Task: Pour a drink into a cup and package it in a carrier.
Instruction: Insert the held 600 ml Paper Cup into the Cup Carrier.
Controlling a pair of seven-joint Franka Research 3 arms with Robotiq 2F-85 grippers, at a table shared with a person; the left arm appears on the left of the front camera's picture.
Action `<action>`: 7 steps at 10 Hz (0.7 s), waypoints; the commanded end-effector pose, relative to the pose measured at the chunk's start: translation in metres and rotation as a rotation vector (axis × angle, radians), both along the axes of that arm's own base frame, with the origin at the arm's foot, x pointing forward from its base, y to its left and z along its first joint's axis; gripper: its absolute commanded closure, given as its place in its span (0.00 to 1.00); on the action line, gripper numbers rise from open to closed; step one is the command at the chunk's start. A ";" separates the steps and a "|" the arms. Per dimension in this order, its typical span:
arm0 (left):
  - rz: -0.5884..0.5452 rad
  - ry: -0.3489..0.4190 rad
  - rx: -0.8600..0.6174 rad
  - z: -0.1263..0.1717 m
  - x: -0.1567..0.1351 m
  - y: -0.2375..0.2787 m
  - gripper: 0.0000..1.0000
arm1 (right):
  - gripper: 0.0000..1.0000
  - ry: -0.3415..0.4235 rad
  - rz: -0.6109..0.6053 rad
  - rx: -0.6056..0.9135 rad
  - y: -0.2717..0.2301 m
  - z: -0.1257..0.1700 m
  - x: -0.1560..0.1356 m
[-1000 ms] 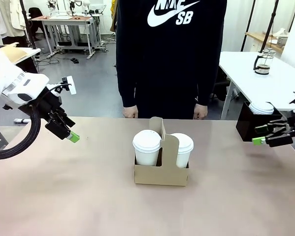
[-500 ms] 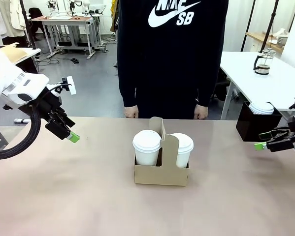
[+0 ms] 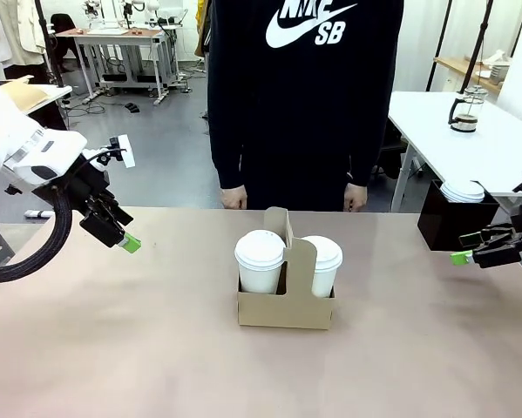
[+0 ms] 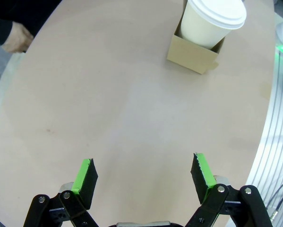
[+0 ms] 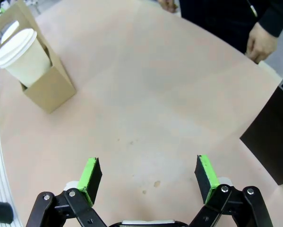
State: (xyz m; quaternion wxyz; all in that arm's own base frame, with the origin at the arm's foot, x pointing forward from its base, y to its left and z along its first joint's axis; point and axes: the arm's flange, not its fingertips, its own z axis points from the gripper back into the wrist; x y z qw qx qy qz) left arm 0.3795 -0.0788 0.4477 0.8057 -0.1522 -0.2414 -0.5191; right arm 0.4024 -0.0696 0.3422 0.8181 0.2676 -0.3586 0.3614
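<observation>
The brown cardboard carrier [image 3: 287,306] stands at the table's middle with its tall handle upright. Two white lidded cups sit in it, one on the left [image 3: 260,259] and one on the right [image 3: 322,262]. My left gripper [image 3: 126,243] hangs open over the table's left side, well away from the carrier. My right gripper [image 3: 464,257] is open near the right edge, beside a black box. From the left wrist, the open gripper [image 4: 143,172] looks over bare table toward one cup [image 4: 212,21] in the carrier [image 4: 193,54]. The right wrist's open gripper [image 5: 150,177] faces bare table. A glass jug with the dark drink [image 3: 464,111] stands on a white table at the back right.
A black box [image 3: 448,225] holding white lids sits at the table's right edge, also seen as the black box [image 5: 273,142] close to my right fingers. A person stands at the far side, hands [image 3: 233,198] resting at the table's edge.
My right gripper has drawn back to the right and dropped slightly. The left arm, carrier and cups have not moved.
</observation>
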 end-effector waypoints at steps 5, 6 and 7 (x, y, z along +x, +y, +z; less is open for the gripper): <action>0.002 -0.004 -0.024 0.000 0.001 -0.001 0.00 | 0.00 -0.019 0.016 -0.001 -0.002 0.001 0.001; 0.002 -0.004 -0.024 0.000 0.001 -0.001 0.00 | 0.00 -0.019 0.016 -0.001 -0.002 0.001 0.001; 0.002 -0.004 -0.024 0.000 0.001 -0.001 0.00 | 0.00 -0.019 0.016 -0.001 -0.002 0.001 0.001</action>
